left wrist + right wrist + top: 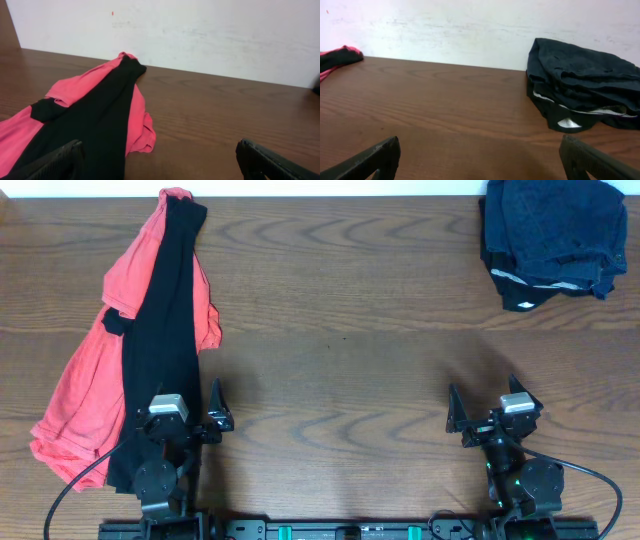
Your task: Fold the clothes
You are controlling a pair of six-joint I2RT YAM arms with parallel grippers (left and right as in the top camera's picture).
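Both arms sit at the near edge of the desk (340,330) with nothing in them: the left gripper (160,162) has its fingers spread wide, and so does the right gripper (480,157).

The coral-red T-shirt (85,380) lies crumpled along the left side of the desk, running from the far edge down towards the near left corner. The black garment (165,330) is draped lengthwise on top of it, covering its right half. A dark pile (555,235), apparently already folded, sits in the far right corner.

The main risk, as I judge it, is a pinch that takes both layers at once. The black cloth overlaps the red almost end to end, so lifting one would likely drag the other and bunch it further. The lower end of the black garment lies right at the left arm's base, where it could snag on the arm or its cable. The T-shirt's hem also sits close to the left edge, so a pull that way could tip it off.

The open room is the broad bare middle of the desk, between the two heaps. The far edge meets a wall, so there is little slack there
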